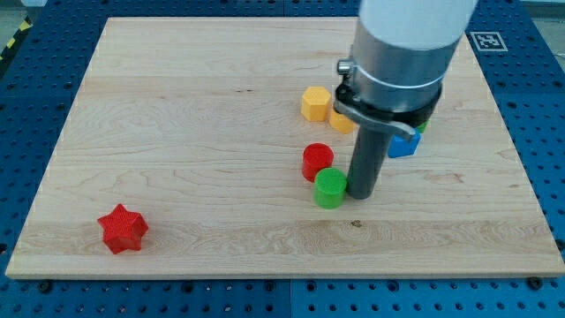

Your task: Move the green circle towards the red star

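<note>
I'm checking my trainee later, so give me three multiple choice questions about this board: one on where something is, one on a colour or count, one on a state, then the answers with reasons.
1. Where does the red star lie?
A. the view's bottom left
B. the view's top right
C. against the blue block

2. How many red blocks show?
A. one
B. two
C. four

3. How does my tip stand to the green circle?
A. far off at the view's left edge
B. close against its right side in the view
C. resting on the star

Answers:
1. A, the star sits alone near the wooden board's bottom left corner.
2. B, the star plus a red cylinder just above the green circle.
3. B, the rod's end meets the board right beside the circle; actual contact cannot be told.
</note>
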Robot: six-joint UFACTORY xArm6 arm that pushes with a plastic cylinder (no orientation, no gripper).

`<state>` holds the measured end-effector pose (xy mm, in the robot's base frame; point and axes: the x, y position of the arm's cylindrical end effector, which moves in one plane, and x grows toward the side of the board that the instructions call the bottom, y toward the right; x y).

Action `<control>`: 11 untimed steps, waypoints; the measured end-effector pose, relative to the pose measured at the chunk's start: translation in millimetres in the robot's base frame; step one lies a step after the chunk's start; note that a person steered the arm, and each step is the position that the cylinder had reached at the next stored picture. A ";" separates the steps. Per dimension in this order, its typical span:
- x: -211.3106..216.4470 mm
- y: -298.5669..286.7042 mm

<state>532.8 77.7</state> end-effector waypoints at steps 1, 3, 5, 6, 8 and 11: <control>2.9 -22.8; -3.9 -53.7; -3.9 -87.2; -3.9 -105.6; 13.1 -140.2; 34.9 -191.1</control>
